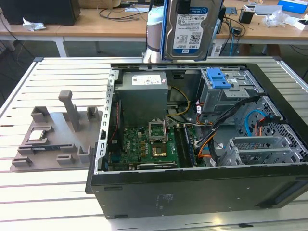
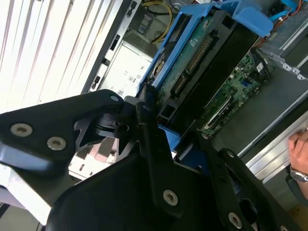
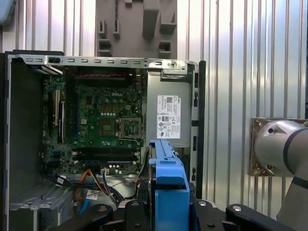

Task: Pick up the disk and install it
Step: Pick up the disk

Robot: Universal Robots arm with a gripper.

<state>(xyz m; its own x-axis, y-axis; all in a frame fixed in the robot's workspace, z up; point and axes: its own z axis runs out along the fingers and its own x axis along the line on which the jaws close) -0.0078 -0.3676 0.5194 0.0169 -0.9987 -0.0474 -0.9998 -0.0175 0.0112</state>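
Observation:
The disk (image 1: 189,29) hangs upright above the back of the open computer case (image 1: 192,187), its white-and-blue label facing the exterior camera and its blue bracket framing the sides. My gripper (image 2: 168,130) is shut on the disk, with black fingers (image 2: 144,120) clamping the bracket's edges. In the first wrist view the bracket's blue edge (image 3: 167,187) stands between the fingers, and my gripper (image 3: 168,209) is over the case interior. The drive cage (image 1: 226,94) with a blue latch (image 1: 218,78) lies just below the disk, toward the exterior view's right.
Inside the case are the motherboard (image 1: 144,144), the power supply (image 1: 143,96) and loose cables (image 1: 211,130). A grey fixture (image 1: 57,134) carrying a small chip (image 1: 38,135) sits on the slatted table at the exterior view's left. A person's hand (image 2: 299,154) rests by the case edge.

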